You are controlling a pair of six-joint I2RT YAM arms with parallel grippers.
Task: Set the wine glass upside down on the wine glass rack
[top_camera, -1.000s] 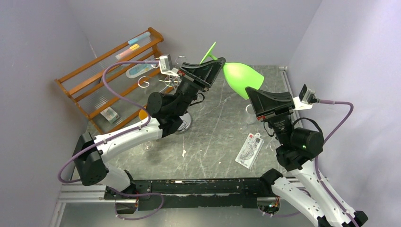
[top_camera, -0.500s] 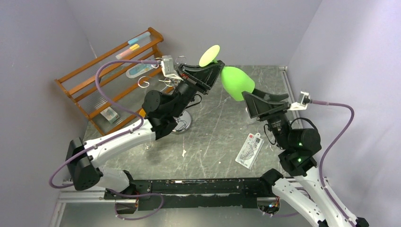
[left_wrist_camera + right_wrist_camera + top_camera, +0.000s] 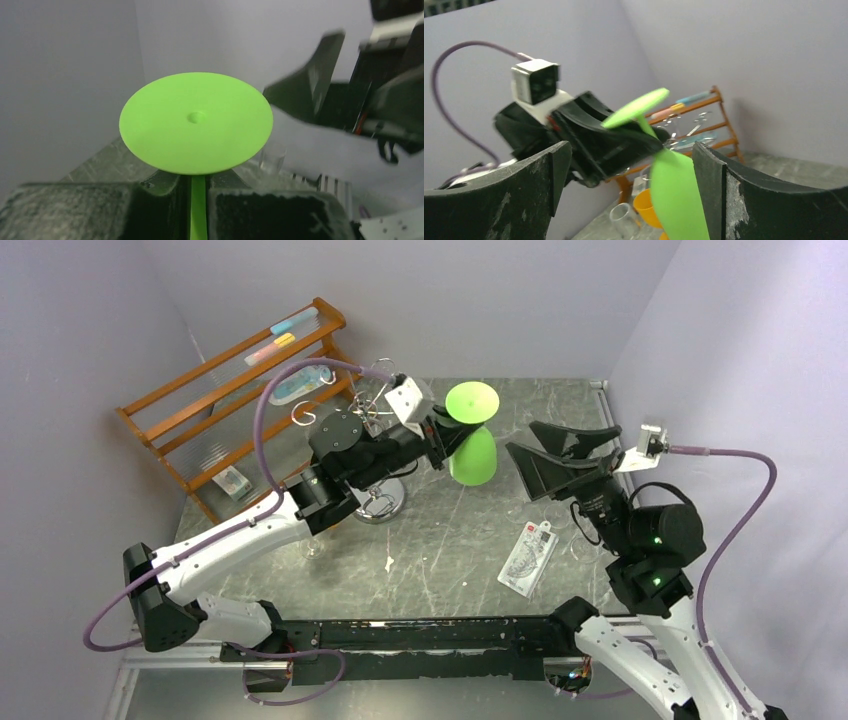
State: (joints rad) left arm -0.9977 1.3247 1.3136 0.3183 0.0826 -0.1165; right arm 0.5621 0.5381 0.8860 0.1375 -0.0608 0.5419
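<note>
The green wine glass (image 3: 473, 455) hangs upside down above the table, its round foot (image 3: 472, 400) on top and its bowl pointing down. My left gripper (image 3: 445, 435) is shut on its stem; in the left wrist view the stem (image 3: 198, 210) sits between the jaws under the foot (image 3: 196, 122). My right gripper (image 3: 525, 445) stands open just right of the bowl, apart from it. In the right wrist view the bowl (image 3: 676, 195) shows beyond my open right gripper (image 3: 629, 165). The chrome wine glass rack (image 3: 375, 415) stands left of the glass, partly hidden behind my left arm.
A slanted brown wooden shelf (image 3: 230, 390) leans against the left wall. A white packet (image 3: 528, 555) lies on the table near my right arm. An orange cup (image 3: 646, 207) and a clear glass (image 3: 621, 217) stand near the rack's base (image 3: 378, 502).
My right gripper opened and let go of the bowl. My left gripper turned the glass from lying sideways to foot up and bowl down, and lowered it.
</note>
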